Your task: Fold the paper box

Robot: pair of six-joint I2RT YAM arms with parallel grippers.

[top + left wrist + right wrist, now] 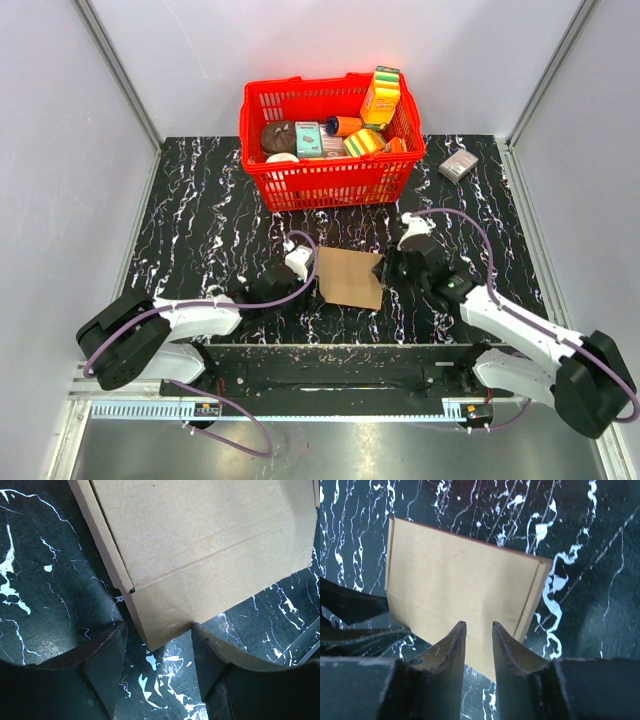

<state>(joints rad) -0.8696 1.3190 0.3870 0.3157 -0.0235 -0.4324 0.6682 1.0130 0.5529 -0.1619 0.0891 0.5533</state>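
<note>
Top external view: where does the paper box (350,277) sit? asks Lin.

Ravi: Flat on the table (200,200), about midway between its left and right edges and toward the near edge. It lies well clear of the red basket (300,185) at the far edge. One arm stands at each side of it.

Lin: And the left gripper (159,630)?

Ravi: Its jaws are wide apart and holding nothing. In the left wrist view a corner of the box points into the gap between them, beside a narrow side strip and a crease line.

Lin: The right gripper (479,625)?

Ravi: Its jaws are drawn nearly together, leaving only a thin slot, with bare card showing through it. It sits over the box's right edge. I see nothing pinched, and I cannot tell whether the tips press on the card.

Lin: So which step is this?

Ravi: An early one, I judge. No wall stands up yet, and both arms are lining up on opposite edges.

Lin: What does the next move call for?

Ravi: Probably one arm pinning the middle panel. The other then works a fingertip under a thin flap and turns it along its crease without sliding the sheet.
</note>
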